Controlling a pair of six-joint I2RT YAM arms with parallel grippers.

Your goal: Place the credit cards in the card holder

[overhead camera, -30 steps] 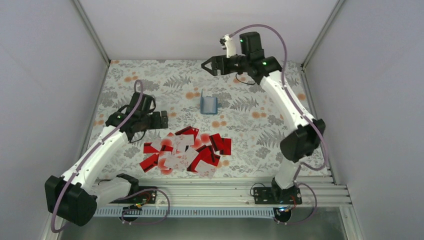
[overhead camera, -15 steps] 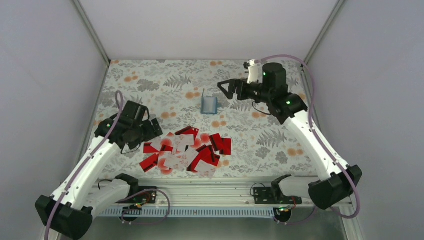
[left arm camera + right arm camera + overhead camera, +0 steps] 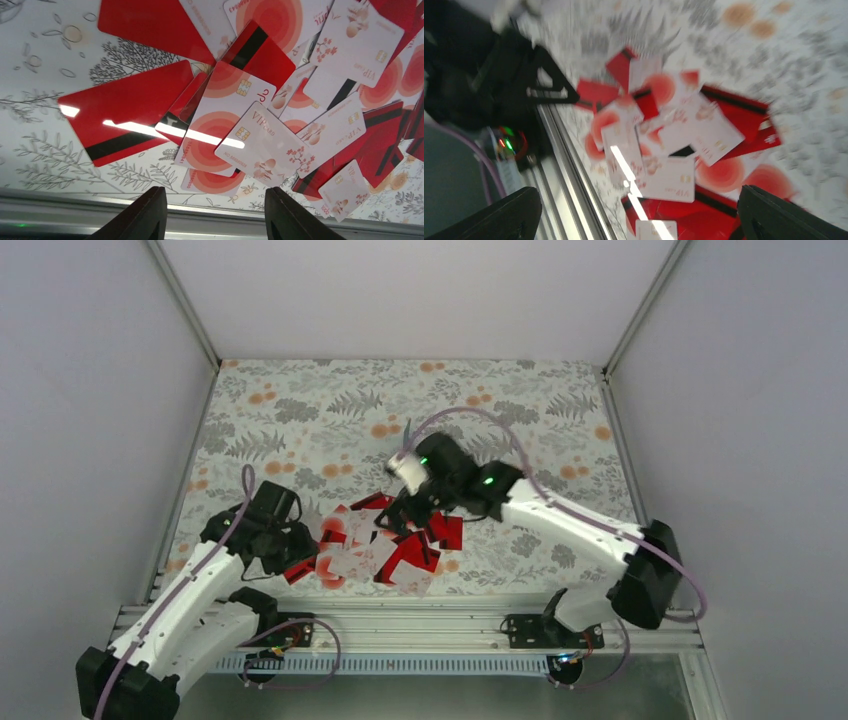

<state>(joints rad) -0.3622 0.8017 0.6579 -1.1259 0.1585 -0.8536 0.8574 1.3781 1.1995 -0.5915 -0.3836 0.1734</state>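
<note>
Credit cards (image 3: 385, 540): a loose, overlapping heap of red cards with a dark stripe and white cards with red round spots, lying flat on the floral table (image 3: 300, 410) toward 6 o'clock of the top view, close to the metal rail (image 3: 420, 620) at the near edge. Left wrist view: a red striped card (image 3: 125, 120) lies at the 9 o'clock fringe of the heap, partly under a white card with red rings (image 3: 220, 125), which is in turn overlapped by a white card marked VIP (image 3: 265, 145). The card holder cannot be made out in any view.

Left gripper (image 3: 300, 545): at the 9 o'clock edge of the heap, low over the cards; its jaws (image 3: 215, 195) stand apart with nothing between them, closing.

Right gripper (image 3: 402, 515): over the 12 o'clock edge of the heap, its arm reaching in from 3 o'clock. Right wrist view, blurred: the two fingers (image 3: 504, 215) sit at the bottom corners of the frame, spread wide and holding nothing, with the cards (image 3: 674, 135) beneath and the left arm (image 3: 484, 85) at 10 o'clock
</note>
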